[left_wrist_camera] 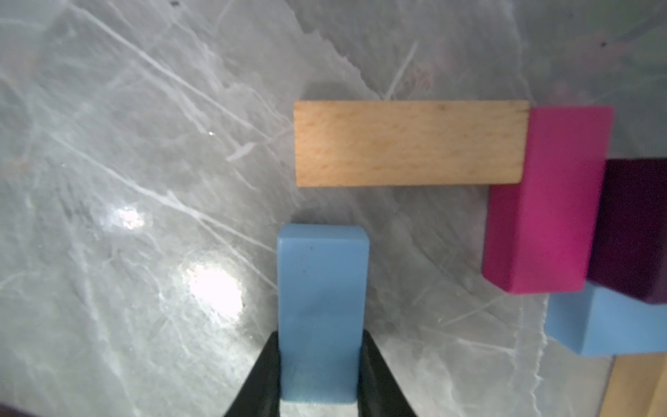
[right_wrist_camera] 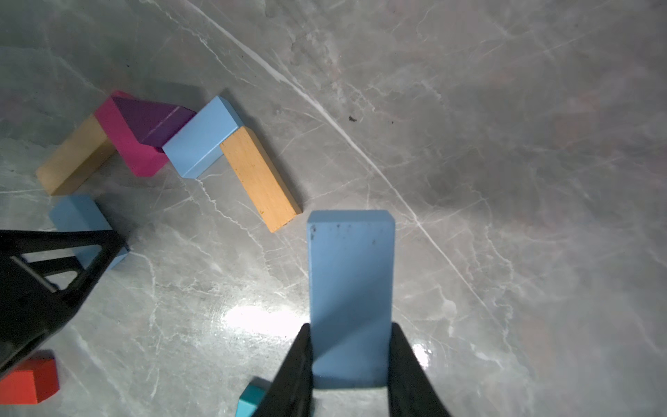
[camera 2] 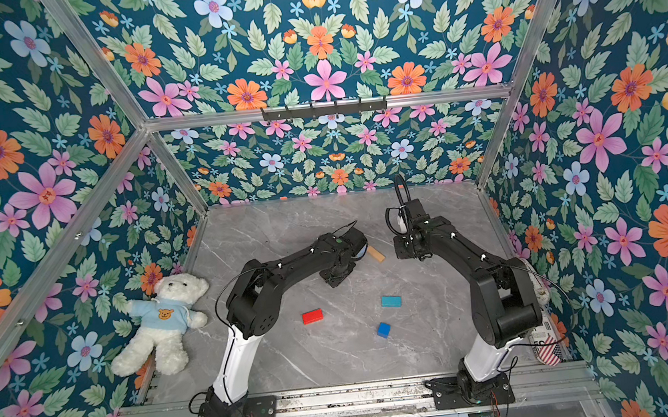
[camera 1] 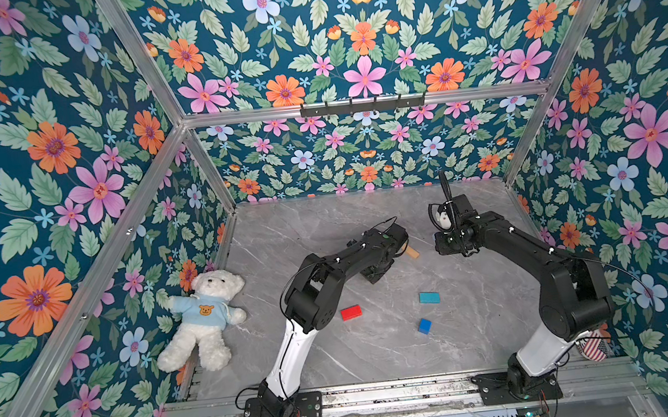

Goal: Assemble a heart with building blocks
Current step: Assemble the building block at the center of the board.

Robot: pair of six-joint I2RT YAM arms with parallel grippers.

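Heart [right_wrist_camera: 202, 139], roughly half built, five blocks laid; left gripper [left_wrist_camera: 319, 339] clamps light blue block [left_wrist_camera: 323, 285], right gripper [right_wrist_camera: 350, 328] second light blue block [right_wrist_camera: 350, 267]; red block [camera 1: 351, 312], teal block [camera 1: 429, 297], blue cube [camera 1: 424, 326] loose.

Marble table [camera 1: 326, 235], five-block arc [right_wrist_camera: 155, 122], red block [camera 1: 351, 312], teal block [camera 1: 429, 297], blue cube [camera 1: 424, 326], teddy bear [camera 1: 204, 314]

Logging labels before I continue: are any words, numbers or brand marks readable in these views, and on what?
No text can be read.
Teddy bear sweater: a bear-face patch, no words.
Flag-patterned item: dark print above the stripes, too blurred to read.
Building blocks: no lettering.
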